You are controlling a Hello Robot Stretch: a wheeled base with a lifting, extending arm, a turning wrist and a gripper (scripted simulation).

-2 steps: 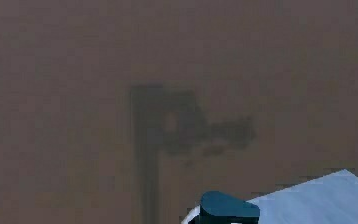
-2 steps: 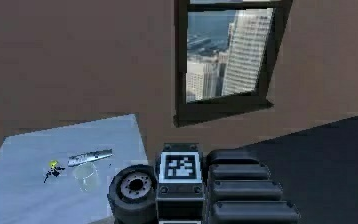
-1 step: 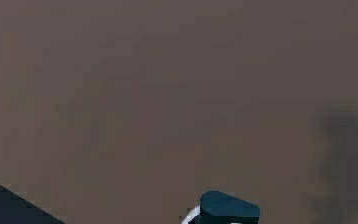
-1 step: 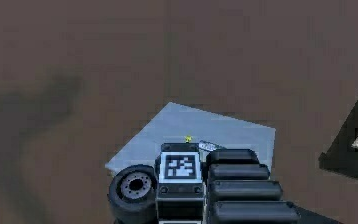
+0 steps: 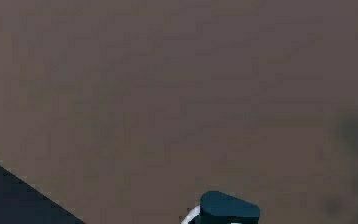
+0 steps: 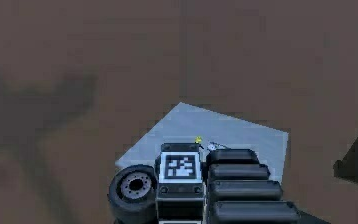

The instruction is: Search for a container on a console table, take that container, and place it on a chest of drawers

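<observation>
In the arm side view the dark arm [image 6: 237, 185] rises from the bottom edge in stacked segments. A white marker square [image 6: 179, 166] sits at its end, with a round dark body [image 6: 135, 188] to the left. Thin parts with a small yellow tip mark the gripper [image 6: 203, 146] just above the marker. Its far end is hard to make out, so I cannot tell whether it holds anything. Behind it lies a pale grey-blue flat surface [image 6: 227, 135].
A plain brown wall [image 5: 177, 90] stands close ahead, and a brown wall [image 6: 177, 50] stands to the side too. A dark shape [image 5: 22, 200] sits at the forward view's bottom left and a dark teal object [image 5: 227, 207] at bottom middle. Another dark object [image 6: 354, 162] is at the arm side view's right edge.
</observation>
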